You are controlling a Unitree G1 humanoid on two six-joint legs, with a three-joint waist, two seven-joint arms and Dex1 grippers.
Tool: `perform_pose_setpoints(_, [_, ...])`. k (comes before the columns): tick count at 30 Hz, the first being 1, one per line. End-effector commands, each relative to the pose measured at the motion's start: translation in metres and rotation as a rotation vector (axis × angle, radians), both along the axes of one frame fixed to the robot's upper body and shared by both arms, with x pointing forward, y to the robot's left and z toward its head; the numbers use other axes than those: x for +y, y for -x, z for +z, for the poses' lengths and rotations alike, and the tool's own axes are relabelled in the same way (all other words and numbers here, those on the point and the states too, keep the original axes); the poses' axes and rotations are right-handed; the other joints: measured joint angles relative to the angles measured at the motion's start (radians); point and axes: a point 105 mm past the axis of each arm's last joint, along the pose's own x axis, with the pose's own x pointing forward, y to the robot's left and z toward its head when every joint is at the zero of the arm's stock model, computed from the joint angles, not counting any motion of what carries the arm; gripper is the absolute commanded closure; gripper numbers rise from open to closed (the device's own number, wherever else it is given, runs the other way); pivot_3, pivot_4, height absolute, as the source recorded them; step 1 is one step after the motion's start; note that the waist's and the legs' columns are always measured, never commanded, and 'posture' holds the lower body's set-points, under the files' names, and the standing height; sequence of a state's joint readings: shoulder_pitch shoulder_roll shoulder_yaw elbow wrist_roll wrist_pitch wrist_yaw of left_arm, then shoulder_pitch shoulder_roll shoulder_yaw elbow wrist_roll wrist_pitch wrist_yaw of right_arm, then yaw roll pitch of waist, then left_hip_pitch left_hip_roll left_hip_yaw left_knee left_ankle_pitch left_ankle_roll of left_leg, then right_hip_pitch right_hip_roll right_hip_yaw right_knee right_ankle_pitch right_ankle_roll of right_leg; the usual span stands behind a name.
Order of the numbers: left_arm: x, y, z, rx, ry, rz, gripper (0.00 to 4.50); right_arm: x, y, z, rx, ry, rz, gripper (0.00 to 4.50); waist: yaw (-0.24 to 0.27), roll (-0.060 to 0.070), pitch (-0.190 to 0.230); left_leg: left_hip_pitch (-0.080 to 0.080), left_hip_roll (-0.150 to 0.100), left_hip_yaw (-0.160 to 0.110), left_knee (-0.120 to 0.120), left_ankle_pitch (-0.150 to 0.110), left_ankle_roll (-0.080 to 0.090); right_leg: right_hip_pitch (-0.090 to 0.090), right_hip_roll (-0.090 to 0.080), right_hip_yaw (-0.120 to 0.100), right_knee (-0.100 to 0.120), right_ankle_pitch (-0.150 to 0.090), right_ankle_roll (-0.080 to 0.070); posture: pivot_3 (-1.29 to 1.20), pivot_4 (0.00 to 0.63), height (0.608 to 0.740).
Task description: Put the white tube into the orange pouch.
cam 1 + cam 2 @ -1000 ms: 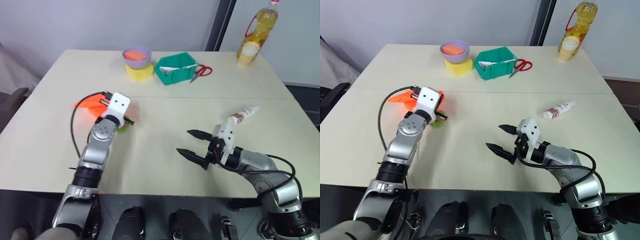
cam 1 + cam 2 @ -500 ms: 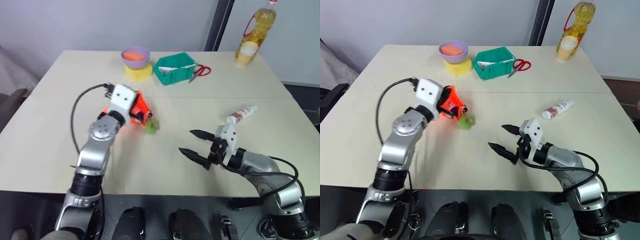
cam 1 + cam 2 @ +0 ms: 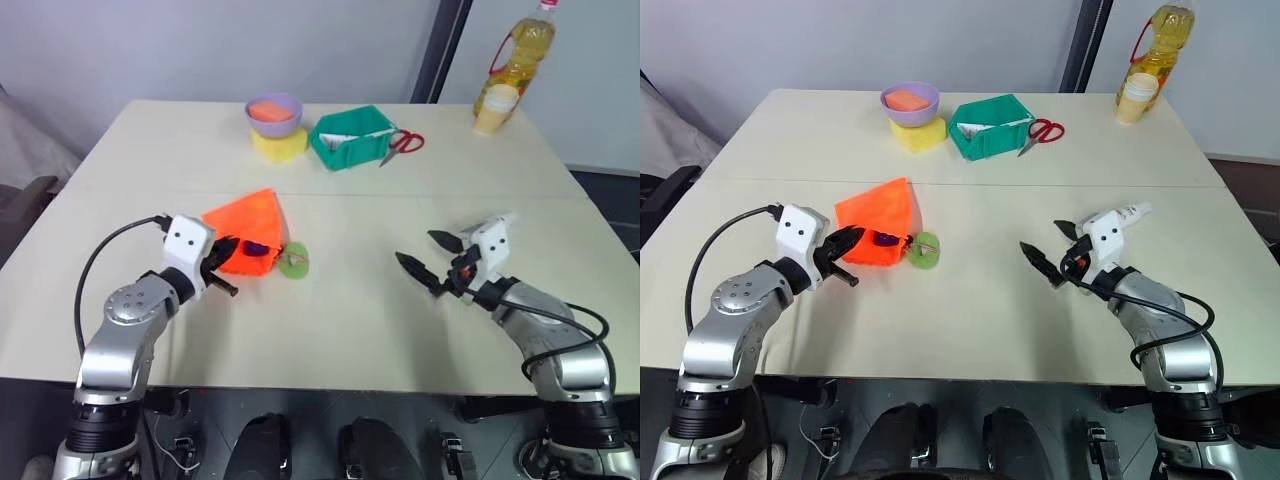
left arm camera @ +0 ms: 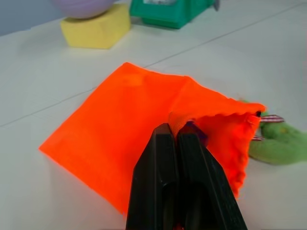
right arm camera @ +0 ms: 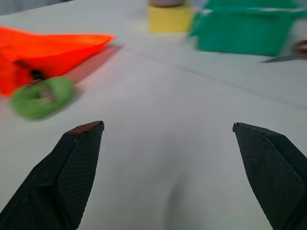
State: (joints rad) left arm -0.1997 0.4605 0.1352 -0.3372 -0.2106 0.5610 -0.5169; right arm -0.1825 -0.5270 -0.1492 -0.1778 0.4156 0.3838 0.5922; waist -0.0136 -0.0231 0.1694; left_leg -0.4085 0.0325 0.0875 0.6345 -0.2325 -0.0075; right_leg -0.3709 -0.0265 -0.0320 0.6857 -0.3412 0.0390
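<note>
The pouch (image 3: pixel 878 221) is bright orange, its round tag (image 3: pixel 923 250) green. The tube (image 3: pixel 1126 212) is white with red-pink print. Further back sit a lilac bowl (image 3: pixel 909 100) on a yellow sponge (image 3: pixel 919 133), a green box (image 3: pixel 991 125), red-handled scissors (image 3: pixel 1042 129) and a yellow oil bottle (image 3: pixel 1157 52). The surface (image 3: pixel 970 310) is pale cream, and both hands have black fingers (image 4: pixel 180 187).

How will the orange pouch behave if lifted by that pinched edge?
Probably floppy: the orange pouch is partly raised and creased, its rim buckled where the left gripper's fingers pinch it. Likely light. The mouth may sag shut, and the green tag would dangle on its cord.
</note>
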Motion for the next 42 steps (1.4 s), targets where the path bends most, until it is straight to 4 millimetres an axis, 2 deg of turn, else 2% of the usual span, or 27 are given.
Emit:
perform_pose_setpoints(1, [-0.003, 0.002, 0.007, -0.026, -0.004, -0.022, 4.46, -0.024, -0.013, 0.016, -0.08, 0.011, -0.165, 0.0, -0.001, 0.0, 0.0, 0.0, 0.0, 0.0, 0.0, 0.0, 0.0, 0.0, 0.0, 0.0, 0.0, 0.0, 0.0, 0.0, 0.15, 0.737])
perform_pose_setpoints(9, [-0.007, 0.0, 0.001, 0.0, -0.004, -0.066, 4.46, -0.062, -0.033, 0.015, -0.089, 0.117, -0.549, 0.0, -0.001, 0.0, 0.0, 0.0, 0.0, 0.001, 0.0, 0.0, 0.0, -0.001, 0.0, 0.0, 0.0, 0.0, 0.0, 0.0, 0.15, 0.737])
perform_pose_setpoints(12, [-0.009, -0.003, 0.002, -0.003, 0.005, -0.079, 4.46, -0.074, -0.039, 0.012, -0.045, 0.073, -0.749, 0.0, -0.004, 0.0, 0.0, 0.0, 0.0, 0.001, -0.001, 0.003, -0.005, -0.002, 0.0, 0.0, 0.001, 0.0, 0.0, 0.0, 0.15, 0.737])
perform_pose_setpoints(18, [-0.017, -0.007, 0.003, -0.009, 0.024, -0.102, 4.46, -0.067, -0.052, -0.001, 0.078, -0.019, -0.948, 0.0, -0.003, 0.0, 0.0, 0.0, 0.0, 0.001, -0.002, 0.004, -0.007, -0.002, 0.0, 0.001, 0.001, 0.0, 0.0, 0.0, 0.15, 0.737])
perform_pose_setpoints(22, [-0.021, -0.007, 0.003, -0.012, 0.033, -0.112, 4.46, -0.071, -0.058, -0.009, 0.155, -0.036, -1.06, 0.0, -0.004, 0.0, 0.0, 0.0, 0.0, 0.001, -0.003, 0.004, -0.007, -0.003, 0.0, 0.001, 0.001, 0.0, 0.0, 0.0, 0.15, 0.737])
perform_pose_setpoints(31, [-0.028, -0.005, 0.005, -0.019, 0.048, -0.125, 4.46, -0.08, -0.067, -0.015, 0.236, -0.112, -1.182, 0.0, -0.005, 0.001, 0.0, -0.001, 0.0, 0.002, -0.003, 0.004, -0.007, -0.003, 0.0, 0.001, 0.0, 0.0, 0.0, 0.0, 0.15, 0.737])
perform_pose_setpoints(32, [-0.028, -0.005, 0.005, -0.02, 0.049, -0.124, 4.5, -0.08, -0.066, -0.016, 0.241, -0.122, -1.189, 0.56, -0.005, 0.001, 0.0, -0.001, 0.0, 0.002, -0.003, 0.004, -0.007, -0.003, 0.0, 0.001, 0.0, 0.0, 0.0, 0.0, 0.15, 0.737])
perform_pose_setpoints(34, [-0.028, -0.005, 0.005, -0.021, 0.052, -0.123, 4.5, -0.082, -0.064, -0.019, 0.258, -0.138, -1.205, 1.34, -0.005, 0.001, 0.0, -0.001, 0.0, 0.002, -0.003, 0.004, -0.007, -0.003, 0.0, 0.001, 0.0, 0.0, 0.0, 0.0, 0.15, 0.737])
perform_pose_setpoints(37, [-0.027, -0.003, 0.005, -0.018, 0.052, -0.12, 4.5, -0.082, -0.062, -0.019, 0.252, -0.146, -1.201, 2.81, -0.005, 0.001, 0.0, -0.001, 0.0, 0.002, -0.003, 0.004, -0.007, -0.003, 0.0, 0.001, 0.0, 0.0, 0.0, 0.0, 0.15, 0.737])
perform_pose_setpoints(42, [-0.025, -0.003, 0.004, -0.015, 0.052, -0.115, 4.5, -0.077, -0.062, -0.013, 0.221, -0.16, -1.156, 2.81, -0.006, 0.001, 0.0, -0.001, 0.0, 0.002, -0.004, 0.004, -0.006, -0.004, 0.0, 0.001, 0.0, 0.0, 0.0, 0.0, 0.15, 0.737])
